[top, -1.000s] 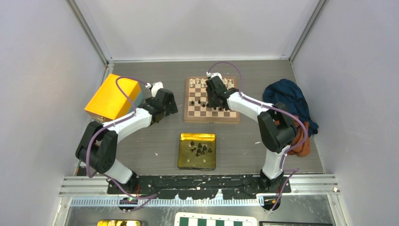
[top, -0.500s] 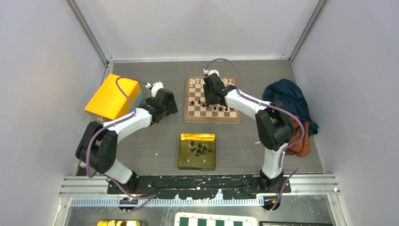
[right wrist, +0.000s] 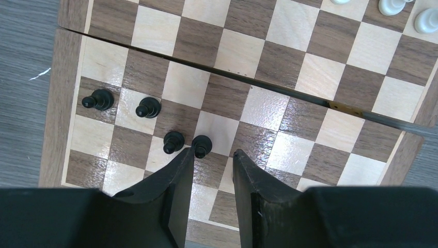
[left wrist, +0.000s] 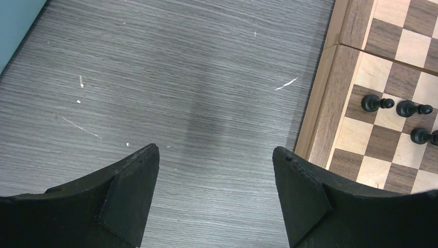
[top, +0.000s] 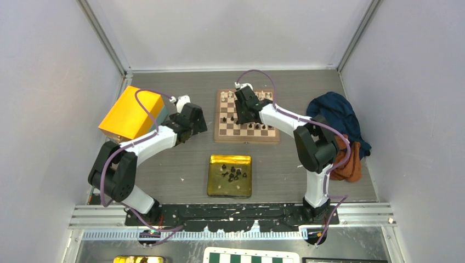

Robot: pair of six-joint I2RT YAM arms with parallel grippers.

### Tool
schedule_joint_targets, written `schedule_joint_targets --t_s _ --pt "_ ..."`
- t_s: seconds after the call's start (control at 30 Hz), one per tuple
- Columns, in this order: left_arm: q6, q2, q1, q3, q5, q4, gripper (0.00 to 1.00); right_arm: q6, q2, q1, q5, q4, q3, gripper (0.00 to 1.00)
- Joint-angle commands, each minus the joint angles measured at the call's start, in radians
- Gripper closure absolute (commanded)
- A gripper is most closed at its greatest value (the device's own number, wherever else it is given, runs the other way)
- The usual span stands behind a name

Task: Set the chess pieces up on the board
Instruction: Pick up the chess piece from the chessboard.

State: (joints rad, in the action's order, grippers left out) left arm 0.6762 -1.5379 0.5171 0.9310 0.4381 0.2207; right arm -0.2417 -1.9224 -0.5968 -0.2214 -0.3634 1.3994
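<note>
Right jaws parted, empty, tiny black pawns (right wrist: 150, 108), brown-cream board (right wrist: 310, 77)

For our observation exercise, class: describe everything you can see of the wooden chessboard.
The wooden chessboard lies flat on the grey table, square, with dark brown and cream squares inside a brown rim. A seam with a small brass hinge crosses its middle, so it likely folds. Black pieces stand on its near half, white pieces along the far edge. The right gripper's fingers hang over it.

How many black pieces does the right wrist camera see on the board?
4 black pieces: two near the board's left rim, two just before the right gripper, which may hide more.
</note>
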Motion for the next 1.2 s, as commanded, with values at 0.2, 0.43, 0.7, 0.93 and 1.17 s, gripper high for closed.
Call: schedule_joint_targets --t_s 0.2,0.43,0.7,0.93,1.17 --pt "-0.001 0.019 0.003 0.031 0.035 -0.034 0.18 0.004 -0.011 -0.008 0.008 0.021 0.054 0.60" --pt "-0.003 0.014 0.003 0.031 0.035 -0.038 0.18 0.004 -0.022 -0.010 0.011 0.021 0.060 0.61" --pt "-0.003 0.009 0.003 0.031 0.036 -0.042 0.18 0.005 -0.036 -0.010 0.016 0.024 0.065 0.62" --pt "-0.004 0.003 0.003 0.030 0.035 -0.046 0.18 0.005 -0.046 -0.011 0.016 0.027 0.067 0.66" --pt "-0.006 0.000 0.003 0.029 0.035 -0.048 0.18 0.006 -0.047 -0.010 0.017 0.027 0.069 0.77"
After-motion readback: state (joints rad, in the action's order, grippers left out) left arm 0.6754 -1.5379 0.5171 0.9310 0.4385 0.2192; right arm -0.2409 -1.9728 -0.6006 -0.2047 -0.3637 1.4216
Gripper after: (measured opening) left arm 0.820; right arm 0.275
